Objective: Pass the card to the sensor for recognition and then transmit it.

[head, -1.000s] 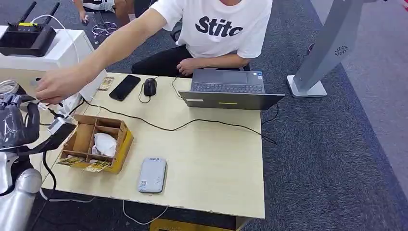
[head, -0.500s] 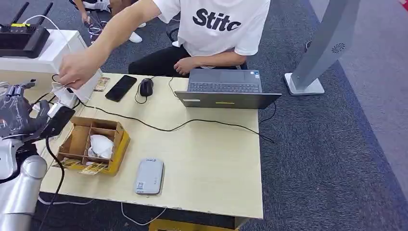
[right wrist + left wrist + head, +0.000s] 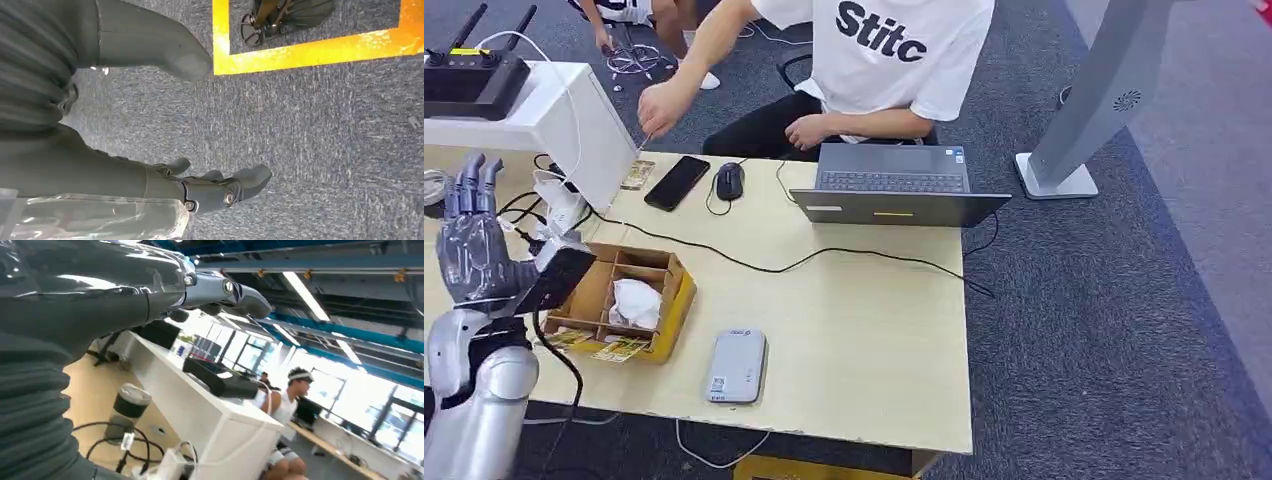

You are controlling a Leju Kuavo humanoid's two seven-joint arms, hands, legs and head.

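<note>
Well, card [image 3: 637, 174] lengthwise left to right

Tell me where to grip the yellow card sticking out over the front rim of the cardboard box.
Pinch the card by its near edge, coming from the table's front side with the left hand: it sticks out over the box's front rim, so only the near side looks free.

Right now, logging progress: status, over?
Left hand raised, open. Right hand hanging, open. Cards stick out over box's front rim, untouched. Person's hand over table's far corner.
</note>
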